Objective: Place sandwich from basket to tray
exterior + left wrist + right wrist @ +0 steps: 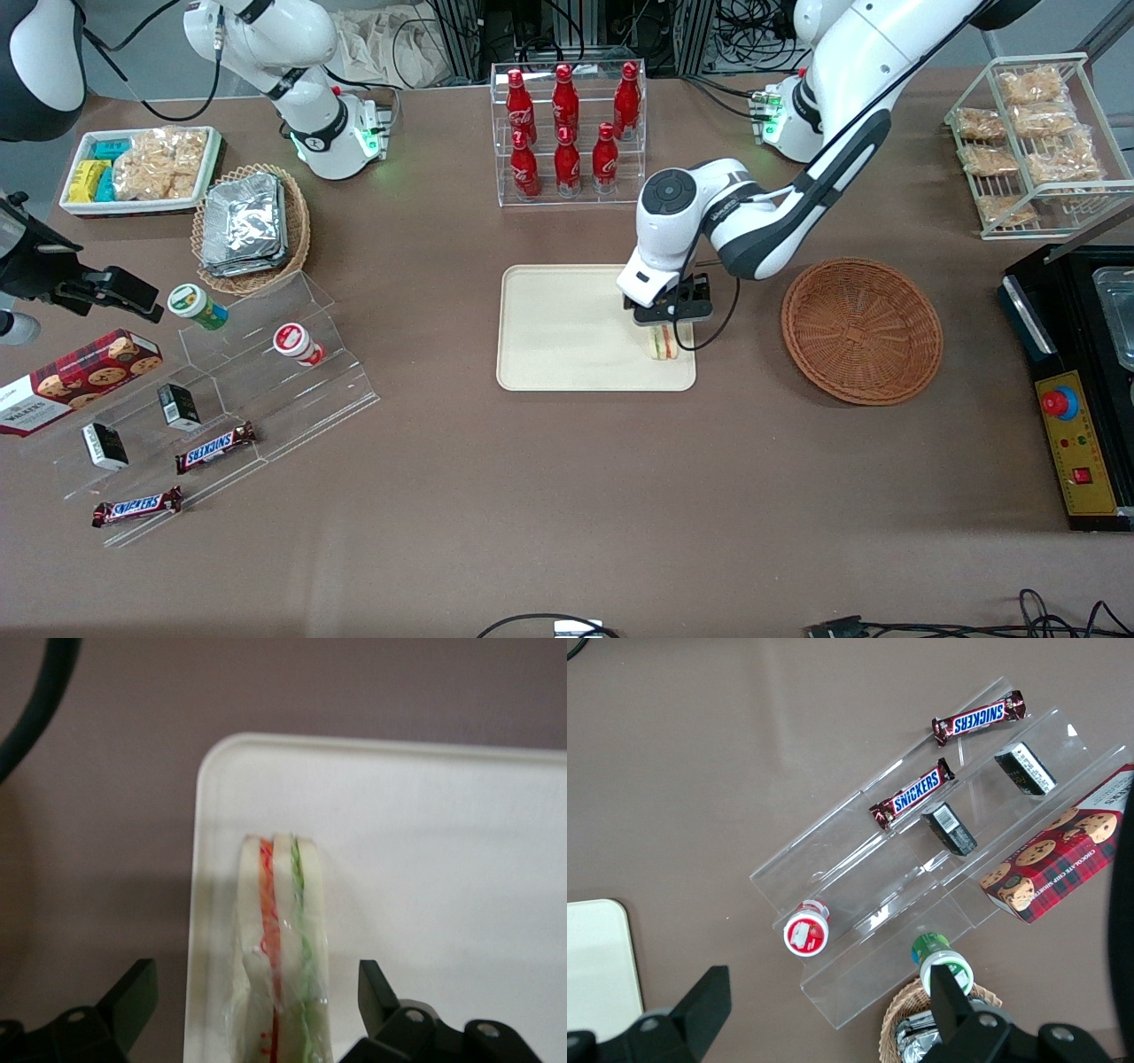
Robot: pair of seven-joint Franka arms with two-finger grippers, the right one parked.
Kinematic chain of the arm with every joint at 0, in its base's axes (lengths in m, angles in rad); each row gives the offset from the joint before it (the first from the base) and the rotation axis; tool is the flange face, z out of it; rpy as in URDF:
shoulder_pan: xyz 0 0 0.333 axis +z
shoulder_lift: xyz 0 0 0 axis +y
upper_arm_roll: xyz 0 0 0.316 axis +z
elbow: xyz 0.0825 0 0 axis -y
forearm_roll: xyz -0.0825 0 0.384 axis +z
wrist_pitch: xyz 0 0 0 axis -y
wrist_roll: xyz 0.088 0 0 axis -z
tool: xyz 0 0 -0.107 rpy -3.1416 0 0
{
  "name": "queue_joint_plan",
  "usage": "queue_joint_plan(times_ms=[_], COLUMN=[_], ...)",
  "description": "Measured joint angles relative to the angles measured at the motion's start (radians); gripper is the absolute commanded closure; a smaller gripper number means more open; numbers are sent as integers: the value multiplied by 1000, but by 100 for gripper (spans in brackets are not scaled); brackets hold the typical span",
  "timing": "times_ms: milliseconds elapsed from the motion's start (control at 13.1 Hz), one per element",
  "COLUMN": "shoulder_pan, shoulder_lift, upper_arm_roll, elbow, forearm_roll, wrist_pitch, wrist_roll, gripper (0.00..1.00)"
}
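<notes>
In the front view the hand covers the top of the sandwich on the tray. In the wrist view the sandwich runs off the edge, and the fingers seem clear of it.

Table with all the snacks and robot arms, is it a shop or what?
Probably a robot lab set up like a snack shop: cola bottles in a clear rack, Snickers bars, loose cables. The gripper hangs open over the sandwich on the tray.
</notes>
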Motion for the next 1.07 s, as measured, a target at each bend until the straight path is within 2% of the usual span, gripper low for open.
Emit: queue_joint_plan(times_ms=[153, 458, 535, 688, 917, 1069], shoulder_pan=[20, 56, 78, 161, 357, 462], shoulder_lift=[-61, -196, -225, -276, -383, -441], upper_arm_roll=[-14, -23, -23, -23, -15, -11], elbow=[32, 212, 261, 314, 342, 343], forearm_roll=[-71, -280, -313, -372, -523, -574], wrist_pitch=[-54, -356, -428, -522, -602, -615], wrist_roll=[8, 166, 210, 309, 553, 641], gripper=[0, 0, 0, 0, 0, 0])
